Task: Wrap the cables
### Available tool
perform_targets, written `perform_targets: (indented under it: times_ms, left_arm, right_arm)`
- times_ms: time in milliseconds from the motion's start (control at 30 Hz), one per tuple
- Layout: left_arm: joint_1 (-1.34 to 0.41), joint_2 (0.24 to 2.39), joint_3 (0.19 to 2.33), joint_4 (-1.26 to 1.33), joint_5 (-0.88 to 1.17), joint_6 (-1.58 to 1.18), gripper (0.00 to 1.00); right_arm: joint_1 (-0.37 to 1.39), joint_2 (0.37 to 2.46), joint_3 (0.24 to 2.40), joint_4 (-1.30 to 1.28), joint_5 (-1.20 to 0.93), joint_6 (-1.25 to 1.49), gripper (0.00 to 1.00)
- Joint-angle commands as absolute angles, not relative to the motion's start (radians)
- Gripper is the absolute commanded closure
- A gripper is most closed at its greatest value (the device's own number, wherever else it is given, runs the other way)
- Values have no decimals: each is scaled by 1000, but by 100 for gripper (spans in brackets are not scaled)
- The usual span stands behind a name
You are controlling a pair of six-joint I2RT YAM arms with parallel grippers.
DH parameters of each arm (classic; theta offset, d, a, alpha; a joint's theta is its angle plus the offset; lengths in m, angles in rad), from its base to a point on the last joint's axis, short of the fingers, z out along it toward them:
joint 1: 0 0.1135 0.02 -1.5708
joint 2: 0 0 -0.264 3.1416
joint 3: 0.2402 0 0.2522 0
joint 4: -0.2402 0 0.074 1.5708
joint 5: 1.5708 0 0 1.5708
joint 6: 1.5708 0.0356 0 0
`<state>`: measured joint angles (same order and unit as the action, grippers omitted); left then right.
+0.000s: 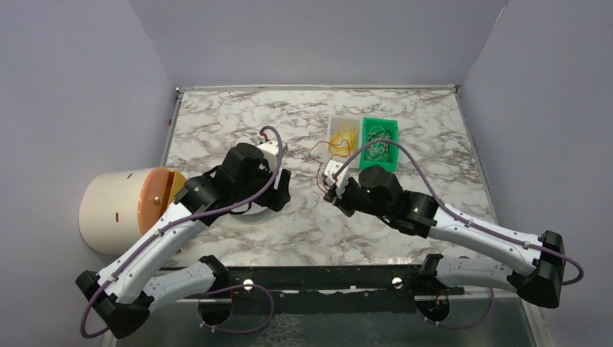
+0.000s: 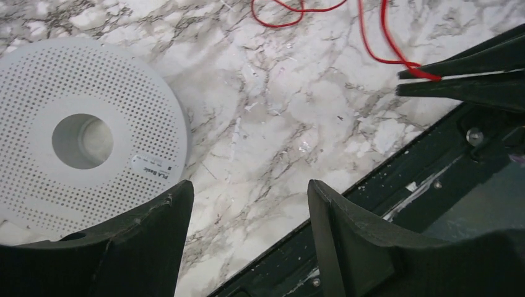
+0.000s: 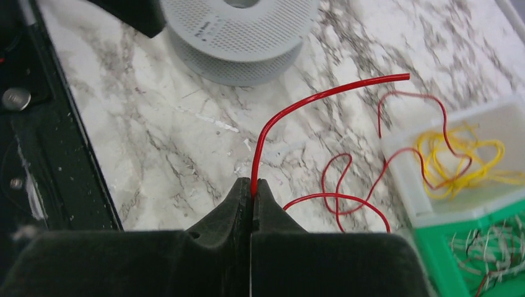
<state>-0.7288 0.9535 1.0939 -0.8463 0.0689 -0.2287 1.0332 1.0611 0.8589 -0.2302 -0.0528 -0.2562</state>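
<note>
Right pincer is clamped on the red wire. Its free end arcs up past the tips, and the rest loops over the desk into the white bin. My left pincer stands wide, just beside the spool.

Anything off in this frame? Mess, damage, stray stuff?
The red wire: part of it lies in the white bin over the yellow wires, the rest sprawls in loose crossing loops on the table. None on the spool. The right claw is shut on it; the left claw open, empty.
</note>
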Motion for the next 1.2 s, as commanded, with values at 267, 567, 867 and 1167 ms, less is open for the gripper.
perform_targets:
  times_ms: [267, 567, 867, 1167]
  left_arm:
    - [-754, 1159, 1058, -813, -387, -345, 26]
    - [-849, 1359, 1039, -807, -596, -446, 19]
    - [-906, 1567, 1055, -806, -780, -487, 16]
    - [-915, 1756, 1142, -932, -965, -593, 17]
  right_arm:
    - [1034, 1108, 879, -374, 373, 304, 99]
    - [984, 1036, 746, -285, 329, 381, 99]
    - [972, 967, 674, -258, 298, 406, 99]
    - [970, 914, 624, -246, 261, 427, 99]
